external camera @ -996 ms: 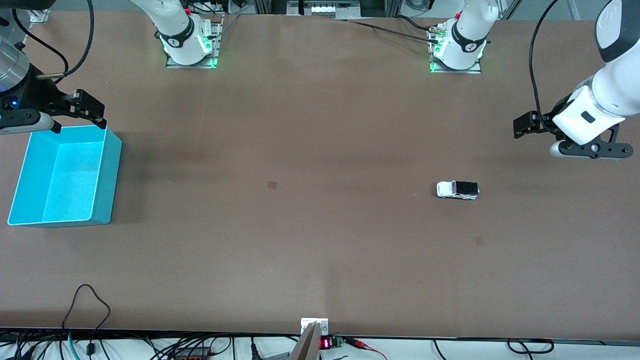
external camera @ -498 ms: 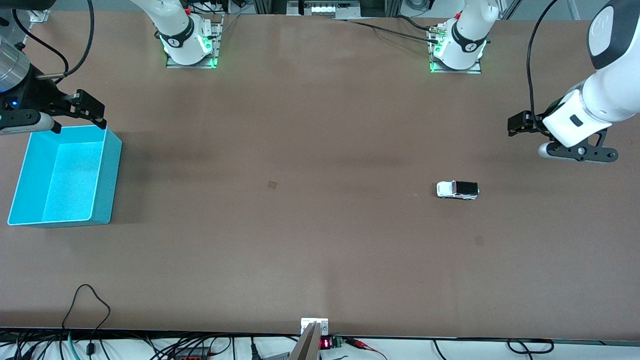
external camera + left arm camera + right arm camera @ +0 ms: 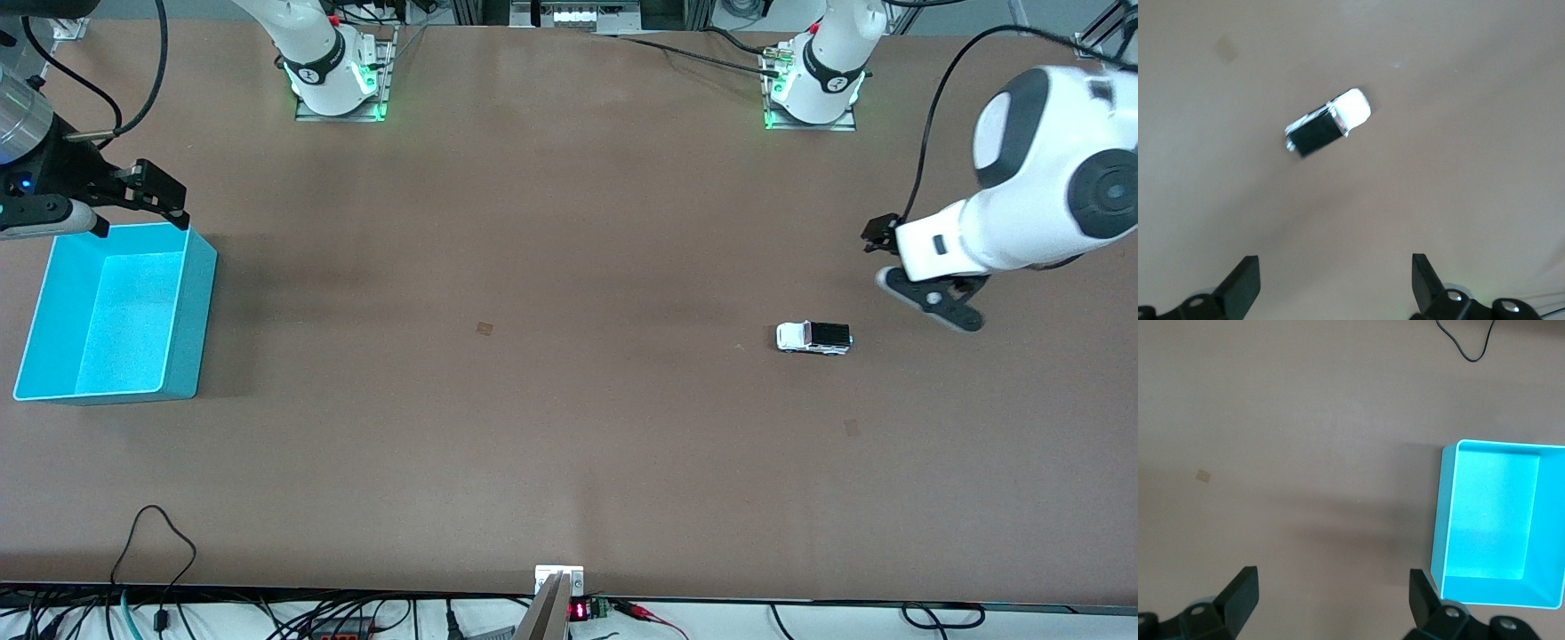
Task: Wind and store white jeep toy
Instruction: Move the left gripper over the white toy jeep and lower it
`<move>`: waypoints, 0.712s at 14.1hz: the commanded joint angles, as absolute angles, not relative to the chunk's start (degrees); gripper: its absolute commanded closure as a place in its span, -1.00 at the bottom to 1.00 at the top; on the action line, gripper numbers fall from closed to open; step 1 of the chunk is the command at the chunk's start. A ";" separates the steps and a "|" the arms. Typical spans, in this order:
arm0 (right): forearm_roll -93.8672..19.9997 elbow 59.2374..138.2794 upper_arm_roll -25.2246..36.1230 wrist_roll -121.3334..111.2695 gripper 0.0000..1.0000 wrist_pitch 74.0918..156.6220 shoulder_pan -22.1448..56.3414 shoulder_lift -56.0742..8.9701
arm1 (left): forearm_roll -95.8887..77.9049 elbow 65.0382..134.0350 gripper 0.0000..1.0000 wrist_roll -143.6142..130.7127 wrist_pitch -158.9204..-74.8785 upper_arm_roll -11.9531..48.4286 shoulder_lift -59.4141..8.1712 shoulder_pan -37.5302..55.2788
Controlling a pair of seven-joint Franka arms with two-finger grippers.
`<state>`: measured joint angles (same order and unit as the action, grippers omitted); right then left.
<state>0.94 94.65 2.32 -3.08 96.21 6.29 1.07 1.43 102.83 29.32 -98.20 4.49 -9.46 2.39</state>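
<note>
We see the small white toy jeep with its black rectangular roof panel and dark wheels (image 3: pixel 813 337) standing on its wheels on the bare brown table (image 3: pixel 551 427), toward the left arm's end and well apart from the open turquoise plastic bin (image 3: pixel 200 267) at the right arm's end. The left gripper (image 3: pixel 1336 283) hangs over the table near the jeep, its fingers spread wide and empty. The right gripper (image 3: pixel 1331 600) waits over the table beside the bin, likewise parted and holding nothing. We judge the jeep light, rigid and smooth, and, being on wheels, liable to roll if nudged along its length; the flat body sides appear the surest place to pinch. The tabletop is matte and level, with cables (image 3: pixel 160 533) along its camera-side edge.
</note>
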 commanded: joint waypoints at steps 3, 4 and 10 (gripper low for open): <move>1.32 94.66 2.37 -3.60 -1.00 96.50 6.42 1.14 | 1.23 112.91 -1.00 49.70 -111.76 4.48 -8.44 1.85; 1.32 94.66 2.29 -3.60 -1.00 96.42 6.42 1.14 | 1.23 114.51 -1.00 54.71 -114.93 4.48 -9.13 1.67; 1.32 94.66 2.20 -3.60 -1.00 95.89 6.68 1.32 | 1.14 117.33 -1.00 75.82 -128.47 4.48 -16.95 1.41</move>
<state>0.94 94.66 2.28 -3.13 96.18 6.35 1.06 1.44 117.14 69.31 -124.42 4.47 -14.14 1.75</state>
